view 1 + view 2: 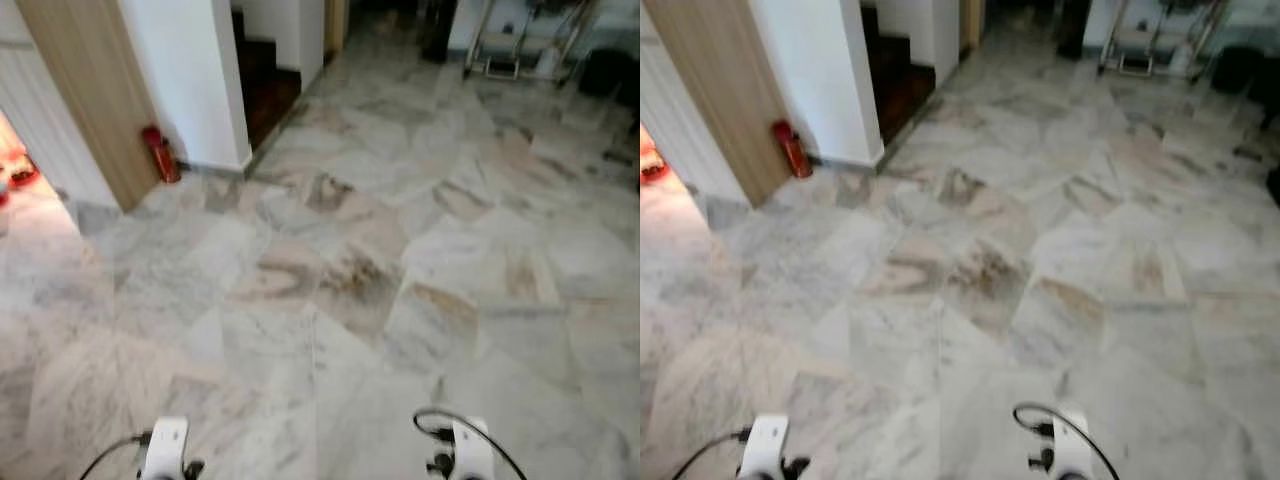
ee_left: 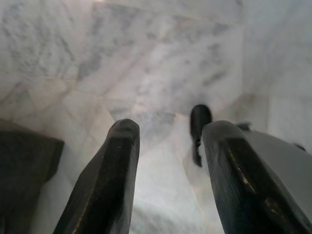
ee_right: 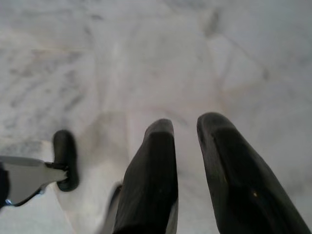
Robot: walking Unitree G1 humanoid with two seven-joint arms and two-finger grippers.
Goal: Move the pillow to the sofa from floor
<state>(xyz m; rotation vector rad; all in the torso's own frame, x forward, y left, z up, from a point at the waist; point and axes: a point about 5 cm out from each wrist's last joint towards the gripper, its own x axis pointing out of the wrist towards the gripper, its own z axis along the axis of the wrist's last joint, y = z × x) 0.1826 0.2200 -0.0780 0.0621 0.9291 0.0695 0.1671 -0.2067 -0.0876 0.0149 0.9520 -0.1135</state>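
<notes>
Ahead, bare marble floor [image 1: 400,200], head views soft with blur.
Both arms low, cut off by the frame edge. Left gripper [image 2: 165,161] jaws released, a gap between them; right gripper [image 3: 187,156] jaws slightly parted, nothing held. Red extinguisher [image 1: 160,153] stands against the wall by the wooden door [image 1: 85,90]; dark stairs [image 1: 262,75] beyond. Pillow's whereabouts: cannot tell.
</notes>
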